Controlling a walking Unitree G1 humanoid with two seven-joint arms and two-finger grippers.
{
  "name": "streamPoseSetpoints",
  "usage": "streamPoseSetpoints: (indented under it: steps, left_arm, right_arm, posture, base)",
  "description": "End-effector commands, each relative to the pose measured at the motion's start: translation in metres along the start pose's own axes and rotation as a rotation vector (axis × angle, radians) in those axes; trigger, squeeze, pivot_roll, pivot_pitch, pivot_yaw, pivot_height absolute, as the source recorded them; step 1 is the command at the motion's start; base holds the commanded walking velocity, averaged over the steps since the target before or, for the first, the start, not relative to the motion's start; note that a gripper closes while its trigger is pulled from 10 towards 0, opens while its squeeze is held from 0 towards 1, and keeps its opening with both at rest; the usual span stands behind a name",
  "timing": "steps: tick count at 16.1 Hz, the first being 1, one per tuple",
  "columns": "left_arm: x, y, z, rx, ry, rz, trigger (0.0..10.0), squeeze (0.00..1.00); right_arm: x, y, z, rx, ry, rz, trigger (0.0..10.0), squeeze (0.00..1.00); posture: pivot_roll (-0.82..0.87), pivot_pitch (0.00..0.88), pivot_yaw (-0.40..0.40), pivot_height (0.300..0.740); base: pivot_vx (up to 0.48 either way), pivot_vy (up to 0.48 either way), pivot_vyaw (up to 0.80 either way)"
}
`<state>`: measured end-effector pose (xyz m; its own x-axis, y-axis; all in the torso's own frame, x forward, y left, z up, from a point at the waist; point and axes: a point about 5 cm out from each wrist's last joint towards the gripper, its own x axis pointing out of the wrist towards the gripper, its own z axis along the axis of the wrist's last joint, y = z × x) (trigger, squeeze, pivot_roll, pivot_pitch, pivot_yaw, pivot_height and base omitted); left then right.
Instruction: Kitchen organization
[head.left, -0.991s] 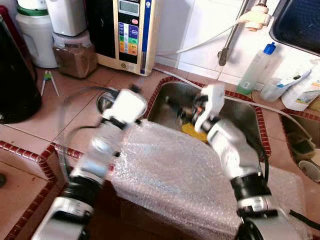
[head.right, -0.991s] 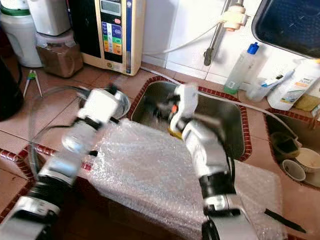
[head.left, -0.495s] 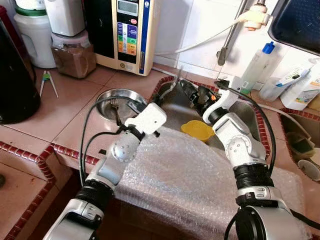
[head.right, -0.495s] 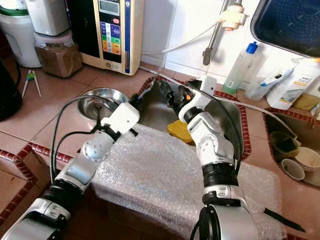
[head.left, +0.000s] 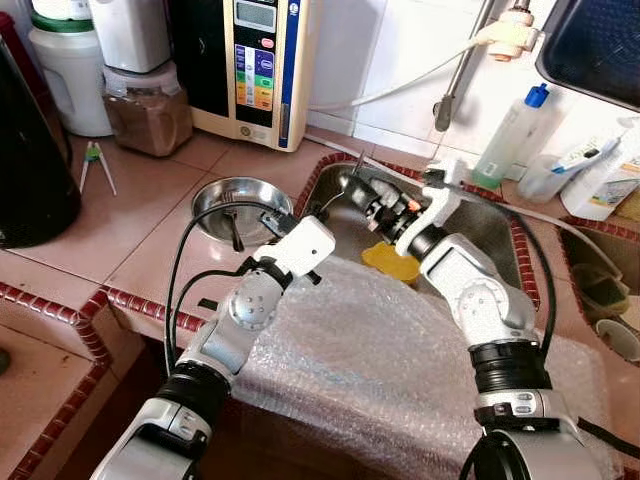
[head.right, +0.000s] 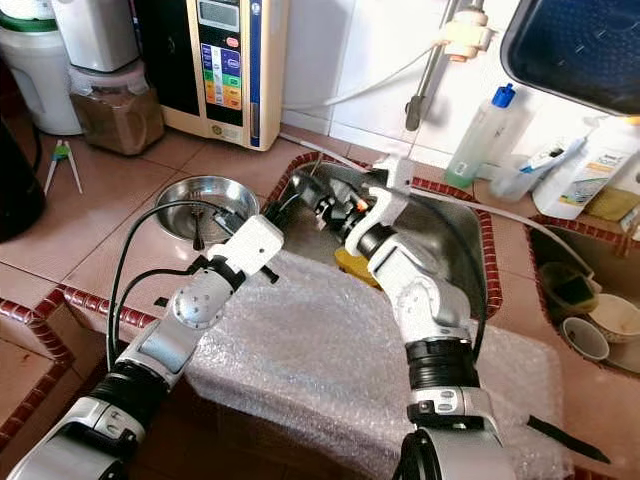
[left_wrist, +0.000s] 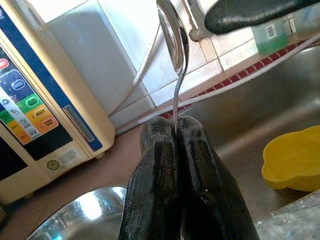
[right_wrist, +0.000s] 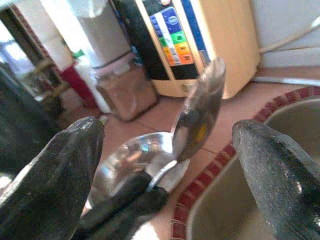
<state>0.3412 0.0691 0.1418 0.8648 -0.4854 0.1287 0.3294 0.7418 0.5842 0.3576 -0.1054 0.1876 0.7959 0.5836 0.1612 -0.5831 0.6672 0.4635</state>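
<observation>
My left gripper (left_wrist: 176, 125) is shut on the thin handle of a steel spoon (left_wrist: 172, 35), whose bowl points upward. It holds the spoon over the left rim of the steel sink (head.left: 500, 230). My right gripper (right_wrist: 167, 127) is open, and the bowl of the spoon (right_wrist: 202, 105) stands between its two black fingers without touching them. In the head view the two grippers meet over the sink's near-left corner, with the right gripper (head.left: 362, 195) just beyond the left gripper (head.left: 318, 207). A yellow bowl (head.left: 395, 262) lies in the sink below them.
A steel bowl (head.left: 230, 197) with a utensil in it sits on the tiled counter left of the sink. Bubble wrap (head.left: 380, 350) covers the counter's front edge. A water purifier (head.left: 260, 60), jars, a black kettle (head.left: 30, 170) and a soap bottle (head.left: 515, 135) line the back.
The left arm has nearly stopped; the right arm is still moving. The right gripper has turned, so that its open fingers now flank the spoon's bowl. The left gripper still holds the spoon upright.
</observation>
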Motion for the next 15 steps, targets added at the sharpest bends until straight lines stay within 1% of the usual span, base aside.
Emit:
streamPoseSetpoints:
  steps: [1, 2, 3, 4, 5, 6, 8, 10, 11, 12, 14, 15]
  left_arm:
    - [0.006, 0.001, 0.011, 0.009, -0.047, 0.003, 0.0, 0.0]
    - [0.008, -0.002, 0.017, 0.088, -0.081, -0.021, 1.6, 0.0]
    - [0.01, -0.003, 0.018, 0.11, -0.084, -0.032, 1.7, 0.0]
    - [0.01, -0.003, 0.018, 0.124, -0.086, -0.039, 1.6, 0.0]
    - [0.011, -0.003, 0.019, 0.138, -0.092, -0.042, 1.4, 0.0]
    - [0.011, -0.003, 0.02, 0.149, -0.098, -0.049, 1.4, 0.0]
    - [0.011, -0.007, 0.021, 0.18, -0.106, -0.06, 1.3, 0.0]
    - [0.011, -0.008, 0.021, 0.203, -0.108, -0.053, 1.2, 0.0]
    - [0.012, -0.004, 0.019, 0.243, -0.096, -0.016, 1.8, 0.0]
    - [0.012, -0.002, 0.018, 0.25, -0.091, -0.007, 1.8, 0.0]
    - [0.011, 0.007, 0.013, 0.299, -0.062, 0.042, 3.6, 0.0]
    - [0.01, 0.012, 0.009, 0.305, -0.038, 0.069, 3.5, 0.0]
  right_arm:
    - [-0.001, -0.004, 0.004, -0.037, 0.001, -0.035, 10.0, 0.0]
    - [0.006, -0.016, 0.007, -0.038, 0.01, -0.199, 10.0, 0.0]
    - [0.013, -0.012, 0.016, -0.015, -0.031, -0.189, 10.0, 0.0]
    - [0.015, -0.01, 0.02, -0.045, -0.036, -0.178, 10.0, 0.0]
    - [0.018, -0.011, 0.021, -0.043, -0.036, -0.202, 1.4, 0.0]
    - [0.02, -0.012, 0.023, -0.043, -0.033, -0.219, 0.0, 0.0]
    - [0.026, -0.012, 0.029, -0.065, -0.034, -0.259, 0.0, 0.0]
    - [0.028, -0.014, 0.03, -0.061, -0.029, -0.284, 0.0, 0.0]
    - [0.027, -0.019, 0.03, -0.065, 0.006, -0.344, 0.0, 0.0]
    - [0.026, -0.022, 0.03, -0.058, 0.019, -0.371, 0.0, 0.0]
    - [0.023, -0.029, 0.033, -0.046, 0.036, -0.434, 0.0, 0.0]
    - [0.022, -0.029, 0.035, -0.038, 0.042, -0.441, 0.0, 0.0]
  posture:
    - [-0.02, 0.0, -0.119, 0.74]
    - [-0.02, 0.0, -0.119, 0.74]
    - [-0.02, 0.0, -0.116, 0.74]
    - [-0.02, 0.0, -0.115, 0.74]
    - [-0.02, 0.0, -0.114, 0.74]
    - [-0.02, 0.0, -0.113, 0.74]
    - [-0.02, 0.0, -0.111, 0.74]
    - [-0.02, 0.0, -0.111, 0.74]
    - [-0.02, 0.0, -0.112, 0.74]
    - [-0.02, 0.0, -0.113, 0.74]
    - [-0.02, 0.0, -0.112, 0.74]
    - [-0.02, 0.0, -0.112, 0.74]
  base:
    - [0.0, 0.0, 0.0]
    - [0.0, 0.0, 0.0]
    - [0.0, 0.0, 0.0]
    - [0.0, 0.0, 0.0]
    - [0.0, 0.0, 0.0]
    - [0.0, 0.0, 0.0]
    - [0.0, 0.0, 0.0]
    - [0.0, 0.0, 0.0]
    - [0.0, 0.0, 0.0]
    - [0.0, 0.0, 0.0]
    - [0.0, 0.0, 0.0]
    - [0.0, 0.0, 0.0]
